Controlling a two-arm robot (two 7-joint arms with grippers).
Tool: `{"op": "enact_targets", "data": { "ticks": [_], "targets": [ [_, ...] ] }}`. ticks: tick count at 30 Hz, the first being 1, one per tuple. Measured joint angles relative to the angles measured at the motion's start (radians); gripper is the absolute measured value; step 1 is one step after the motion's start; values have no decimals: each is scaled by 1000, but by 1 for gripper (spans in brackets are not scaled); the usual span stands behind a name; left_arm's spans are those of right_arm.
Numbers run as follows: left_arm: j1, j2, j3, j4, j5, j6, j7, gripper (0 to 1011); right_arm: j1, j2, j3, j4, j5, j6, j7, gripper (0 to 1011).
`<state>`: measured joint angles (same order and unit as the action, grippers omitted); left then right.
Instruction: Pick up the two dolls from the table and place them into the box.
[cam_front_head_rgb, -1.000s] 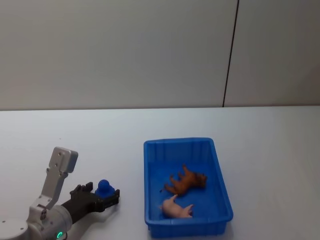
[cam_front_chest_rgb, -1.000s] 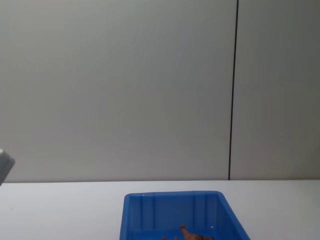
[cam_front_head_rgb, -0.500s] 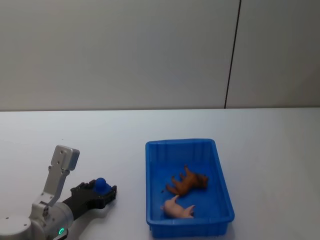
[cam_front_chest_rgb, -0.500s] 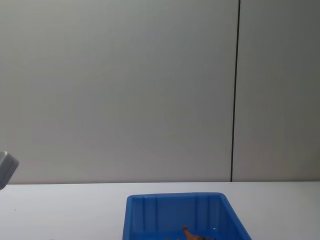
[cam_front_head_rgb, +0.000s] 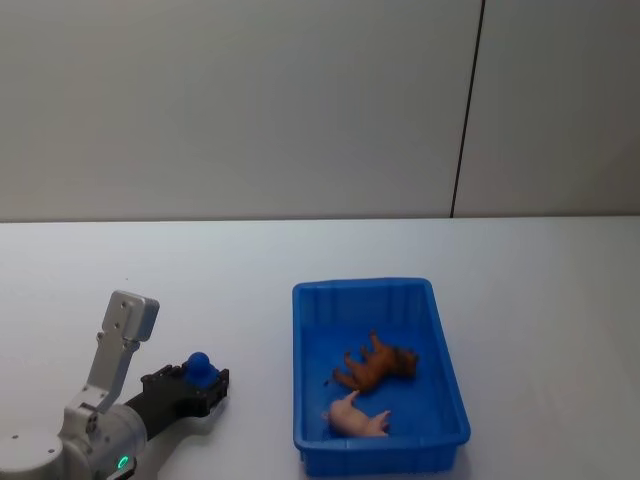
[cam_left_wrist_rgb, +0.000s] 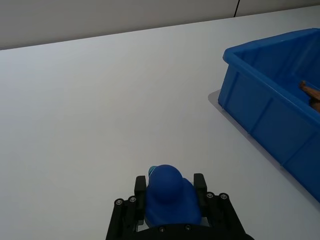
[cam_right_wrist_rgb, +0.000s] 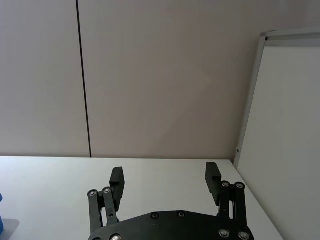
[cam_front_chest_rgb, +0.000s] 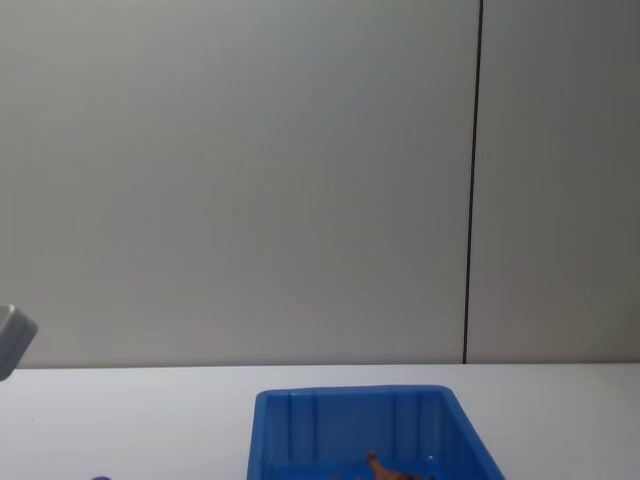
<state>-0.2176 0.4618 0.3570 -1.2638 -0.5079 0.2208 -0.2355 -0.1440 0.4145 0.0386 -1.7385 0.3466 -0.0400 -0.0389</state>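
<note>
L pincer grips blue doll, head up, beside box, R pincer spread

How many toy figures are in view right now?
3: brown animal and pink pig lying inside the blue box, blue figure held in the left gripper beside it.

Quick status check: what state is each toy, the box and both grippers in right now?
blue figure, clamped in the left gripper, left of the box.
left gripper, shut on the blue figure.
brown animal, lying on its side inside the box.
pink pig, lying inside the box.
box, upright, holding two toys.
right gripper, open, empty.
</note>
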Motion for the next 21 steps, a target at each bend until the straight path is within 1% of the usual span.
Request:
{"op": "enact_targets", "data": {
  "ticks": [9, 13, 16, 21],
  "targets": [
    [16, 5, 2, -22, 6, -53, 13, 535, 0, 0, 0, 0, 0, 0, 0, 1001],
    [21, 10, -4, -44, 11, -97, 26, 506, 0, 0, 0, 0, 0, 0, 0, 1001],
    [23, 13, -8, -57, 14, -117, 30, 491, 0, 0, 0, 0, 0, 0, 0, 1001],
    [24, 18, -17, -88, 25, -165, 34, 454, 0, 0, 0, 0, 0, 0, 0, 1001]
  ]
}}
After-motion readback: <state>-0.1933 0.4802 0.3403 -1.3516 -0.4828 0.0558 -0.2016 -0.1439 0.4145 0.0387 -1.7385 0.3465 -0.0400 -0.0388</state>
